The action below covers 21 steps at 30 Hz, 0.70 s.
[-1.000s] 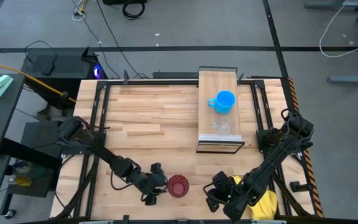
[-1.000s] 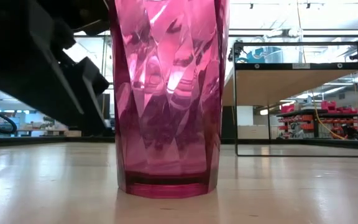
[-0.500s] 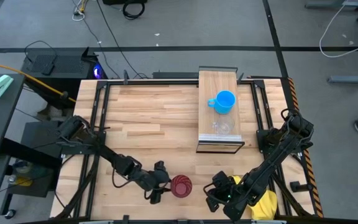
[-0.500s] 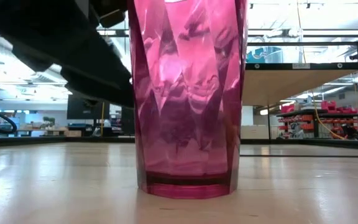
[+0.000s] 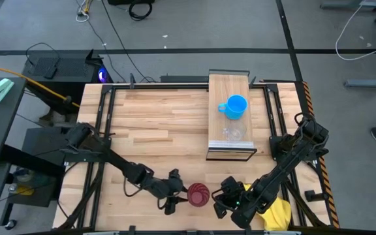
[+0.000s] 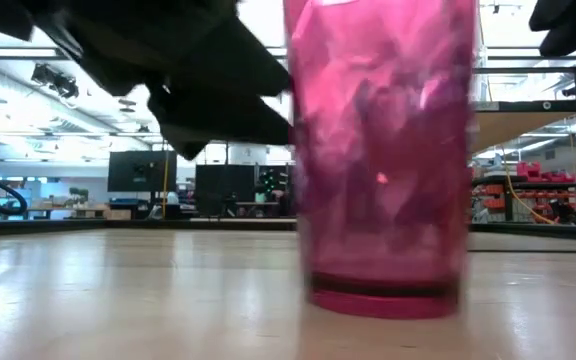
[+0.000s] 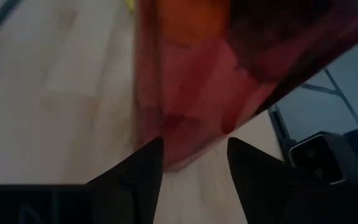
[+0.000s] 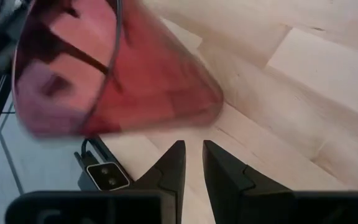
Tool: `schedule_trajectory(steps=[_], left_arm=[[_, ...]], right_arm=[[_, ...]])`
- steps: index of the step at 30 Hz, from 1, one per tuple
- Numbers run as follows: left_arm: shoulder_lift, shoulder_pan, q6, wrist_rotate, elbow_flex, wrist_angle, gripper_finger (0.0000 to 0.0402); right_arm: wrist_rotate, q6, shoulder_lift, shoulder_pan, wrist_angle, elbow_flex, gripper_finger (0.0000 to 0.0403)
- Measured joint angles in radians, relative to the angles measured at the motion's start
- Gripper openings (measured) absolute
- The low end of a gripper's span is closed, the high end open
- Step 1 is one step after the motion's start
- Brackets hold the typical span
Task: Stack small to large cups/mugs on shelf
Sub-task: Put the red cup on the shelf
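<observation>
Left wrist view, red tumbler upright just beyond left gripper open jaws (right gripper's nearly closed).

Left gripper open — right gripper narrowly parted, both low

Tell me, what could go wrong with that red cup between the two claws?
The dark red tumbler stands near the table's front edge, so a nudge from the open left claw might topple it or roll it off. The right claw sits just on its other side, so the two arms may bump each other.
</observation>
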<state>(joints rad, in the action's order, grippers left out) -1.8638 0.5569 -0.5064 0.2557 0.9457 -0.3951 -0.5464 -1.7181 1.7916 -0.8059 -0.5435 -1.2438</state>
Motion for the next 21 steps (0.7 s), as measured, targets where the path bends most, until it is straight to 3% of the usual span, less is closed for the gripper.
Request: schedule_trajectory(steps=[10, 21], left_arm=[[-0.156, -0.011, -0.006, -0.052, 0.128, 0.006, 0.0181], [-0.156, -0.052, -0.006, -0.058, 0.160, 0.036, 0.0177]], right_arm=[[0.000, -0.019, 0.000, -0.022, -0.004, 0.000, 0.0062], [0.008, -0.195, -0.059, -0.115, -0.116, 0.000, 0.0062]])
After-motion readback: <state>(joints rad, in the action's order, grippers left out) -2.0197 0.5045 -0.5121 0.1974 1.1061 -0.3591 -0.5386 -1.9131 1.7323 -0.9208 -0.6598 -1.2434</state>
